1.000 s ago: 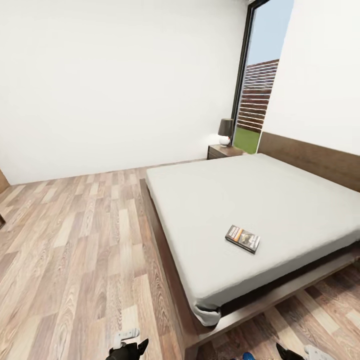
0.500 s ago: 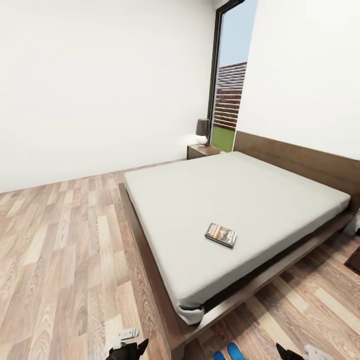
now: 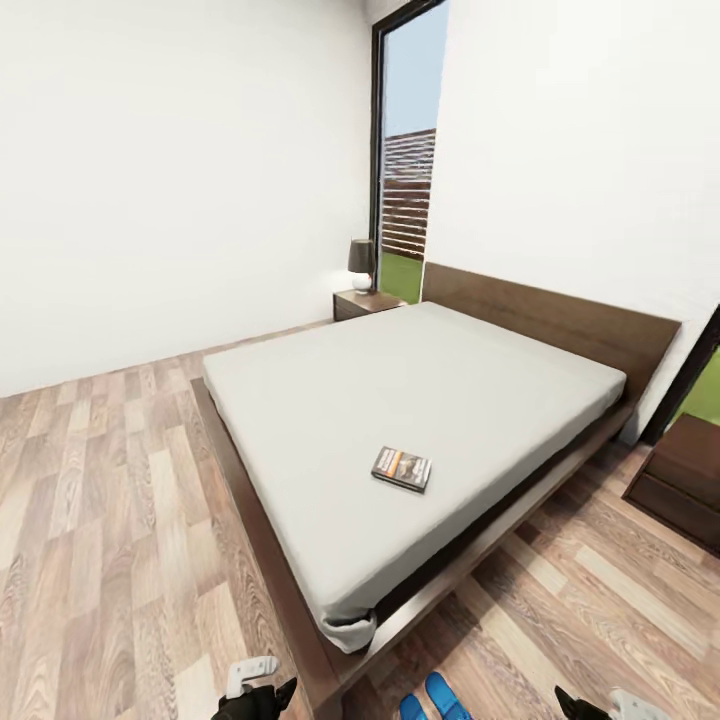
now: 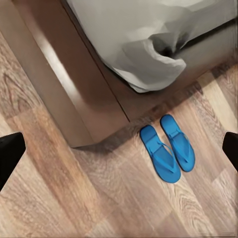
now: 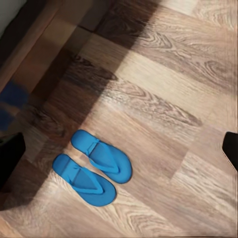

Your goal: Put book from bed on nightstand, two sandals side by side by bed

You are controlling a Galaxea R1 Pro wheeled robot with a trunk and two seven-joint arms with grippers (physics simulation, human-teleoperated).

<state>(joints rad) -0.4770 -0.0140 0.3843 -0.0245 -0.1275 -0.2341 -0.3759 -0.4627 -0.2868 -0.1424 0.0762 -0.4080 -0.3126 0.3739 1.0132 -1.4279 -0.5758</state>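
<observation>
The book, black and orange, lies flat on the pale mattress of the bed, near the foot end. The two blue sandals lie side by side on the floor just off the bed's foot corner. The left wrist view shows the pair beside the dark frame corner, and the right wrist view shows them on the planks. A nightstand with a lamp stands at the far side of the headboard. My left gripper and right gripper hang low, both open and holding nothing.
A second dark wooden piece with drawers stands on the near right side of the bed. A tall dark-framed window is behind the far nightstand. Wood-plank floor stretches wide to the left of the bed.
The camera has turned, so the bed and book sit further left in the picture. The drawer unit at the right and more of the sandals have come into view. Both grippers look unchanged.
</observation>
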